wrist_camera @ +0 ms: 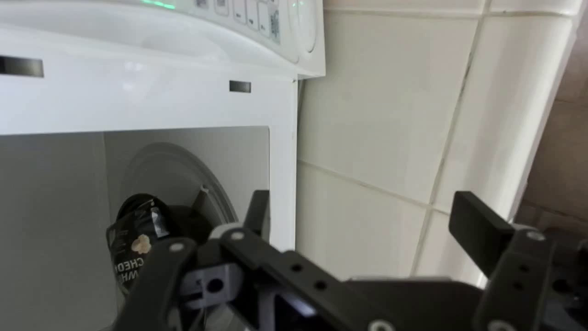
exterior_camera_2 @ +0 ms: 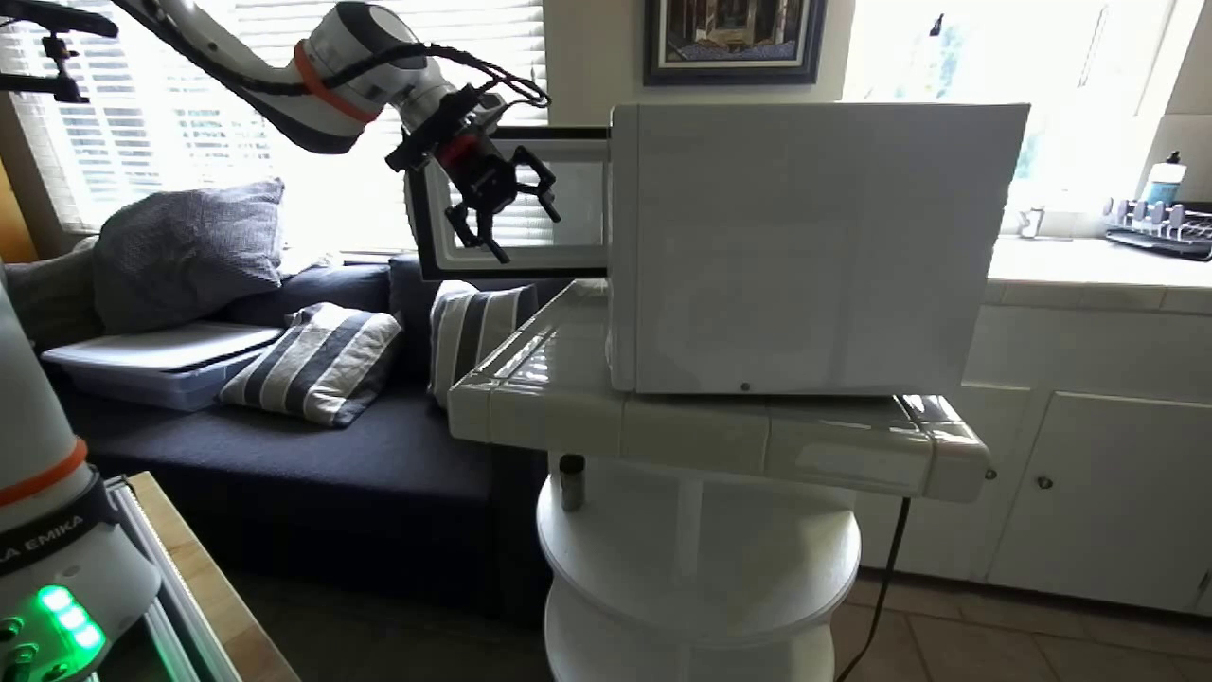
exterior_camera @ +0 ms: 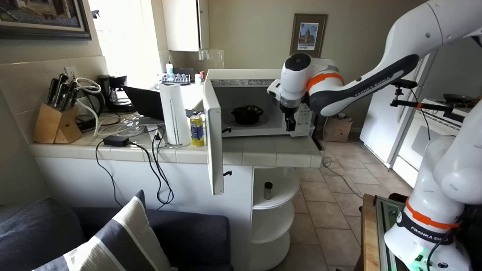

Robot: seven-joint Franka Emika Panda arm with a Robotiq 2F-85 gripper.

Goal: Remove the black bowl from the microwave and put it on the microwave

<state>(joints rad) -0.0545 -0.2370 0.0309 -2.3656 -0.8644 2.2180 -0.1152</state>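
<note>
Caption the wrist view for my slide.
Open fingers in front of the open microwave, a printed black package inside.

In an exterior view, the contents of the black bowl [exterior_camera: 246, 116] are too dark to be told, and the control panel [exterior_camera: 304, 117] of the microwave [exterior_camera: 260, 131] is partly covered by the arm [exterior_camera: 339, 92]. In an exterior view, the black bowl is wholly hidden by the microwave's side wall [exterior_camera_2: 814, 246], and a framed painting [exterior_camera_2: 739, 38] is cut off by the top edge. In the wrist view, a dark packet [wrist_camera: 138, 227] is partly hidden behind the gripper [wrist_camera: 363, 211], so its lettering is left incomplete; the control panel is cut off by the top edge, with the markings on its buttons [wrist_camera: 251, 16] blurred.
</note>
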